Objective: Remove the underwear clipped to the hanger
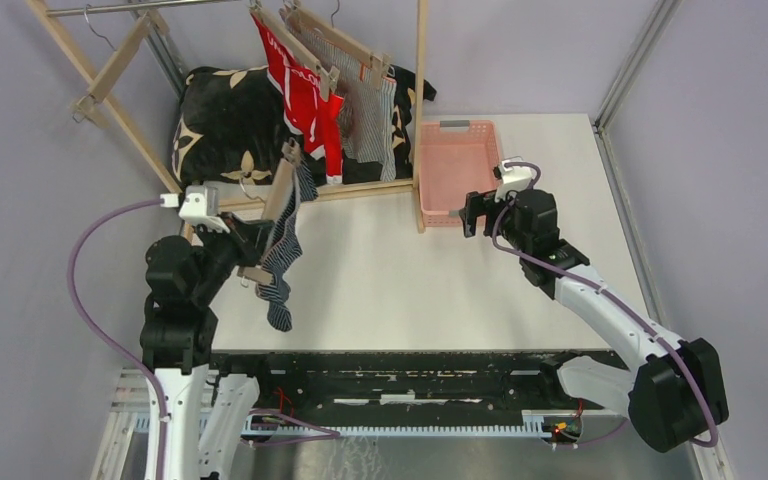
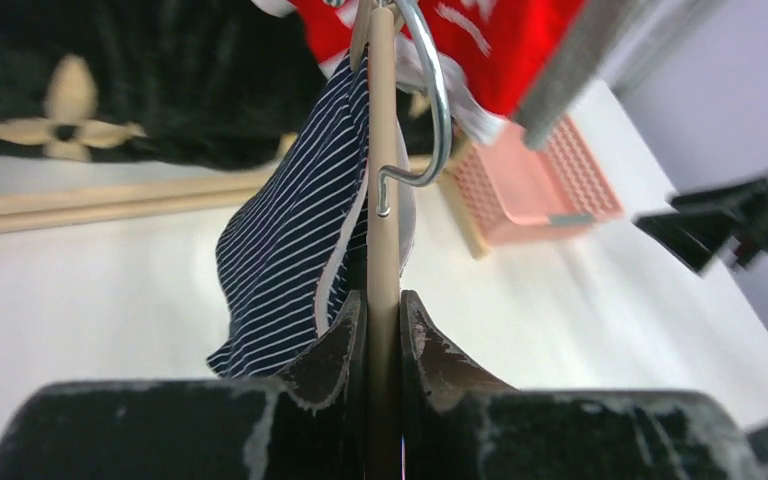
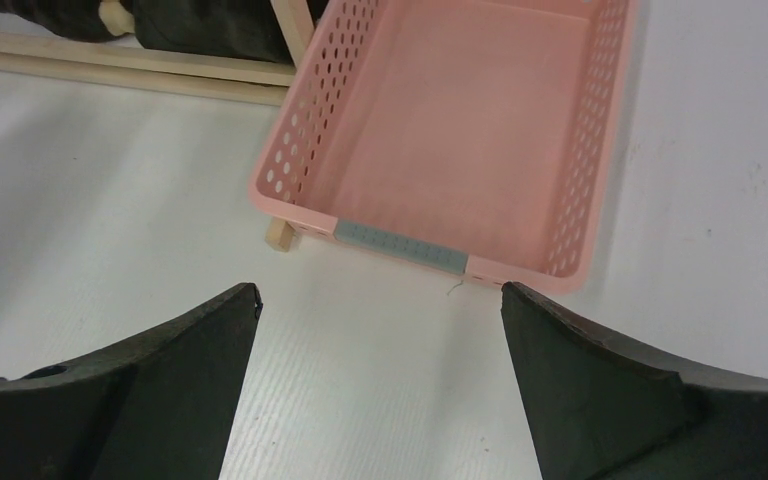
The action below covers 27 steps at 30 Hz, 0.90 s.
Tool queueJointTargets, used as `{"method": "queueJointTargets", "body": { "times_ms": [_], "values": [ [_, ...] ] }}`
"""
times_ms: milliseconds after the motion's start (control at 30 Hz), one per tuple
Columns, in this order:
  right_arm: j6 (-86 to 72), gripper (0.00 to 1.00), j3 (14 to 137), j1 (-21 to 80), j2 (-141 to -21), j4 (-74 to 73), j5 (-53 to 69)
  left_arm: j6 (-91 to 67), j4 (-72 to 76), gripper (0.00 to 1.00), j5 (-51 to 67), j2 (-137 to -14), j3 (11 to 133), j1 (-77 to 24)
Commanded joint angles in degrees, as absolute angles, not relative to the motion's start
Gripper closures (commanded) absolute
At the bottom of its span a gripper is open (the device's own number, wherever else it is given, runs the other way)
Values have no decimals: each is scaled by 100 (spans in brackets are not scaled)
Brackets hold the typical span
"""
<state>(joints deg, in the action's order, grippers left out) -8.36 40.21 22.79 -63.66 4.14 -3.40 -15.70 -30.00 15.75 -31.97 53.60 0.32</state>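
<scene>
My left gripper is shut on a wooden hanger and holds it above the table, off the rack. The navy underwear with white stripes hangs clipped to it. In the left wrist view the gripper pinches the hanger bar, with the navy cloth to its left and the metal hook above. The red underwear and the grey underwear hang clipped on hangers on the rack. My right gripper is open and empty, just before the pink basket.
The wooden rack's upright stands beside the basket's left wall. A black cushion with beige flowers lies behind the rack. In the right wrist view the basket is empty, beyond the open gripper. Walls close in both sides.
</scene>
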Motion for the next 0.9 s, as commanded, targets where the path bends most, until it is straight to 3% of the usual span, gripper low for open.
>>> {"method": "queueJointTargets", "body": {
  "times_ms": [0,400,500,667,867],
  "values": [
    [-1011,0,4466,2318,-6430,492,232,-2056,-2631,97,3147,-2856,4901,62],
    [-1428,0,5898,2316,-6829,221,2288,-1842,-3020,97,5111,-2260,4645,64],
    [-1606,0,6292,2317,-6901,294,3202,-2007,-2533,97,5832,-2289,4420,61],
    [-1655,0,6690,2314,-7081,492,5165,-2282,-1862,97,6000,-2273,4150,61],
    [-2510,0,6451,2310,-7277,1804,6258,-2915,-773,97,6277,-2465,4007,59]
  ]
}}
